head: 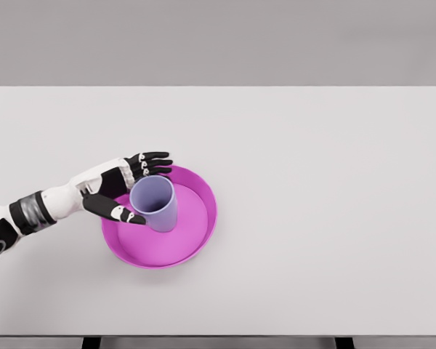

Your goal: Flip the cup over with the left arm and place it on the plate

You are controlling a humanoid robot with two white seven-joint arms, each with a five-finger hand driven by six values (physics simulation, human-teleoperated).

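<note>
A lavender cup (155,203) stands upright, mouth up, on the magenta plate (192,236) left of the table's middle. My left hand (139,187) reaches in from the lower left and sits against the cup's left side. Its fingers (152,161) stretch past the cup's far rim and the thumb (116,211) lies along the near side, spread and not pressing on the cup. The right arm is out of the picture.
The white table (312,182) spans the whole view, its far edge near the top and its front edge near the bottom. Nothing else stands on it besides the plate and cup.
</note>
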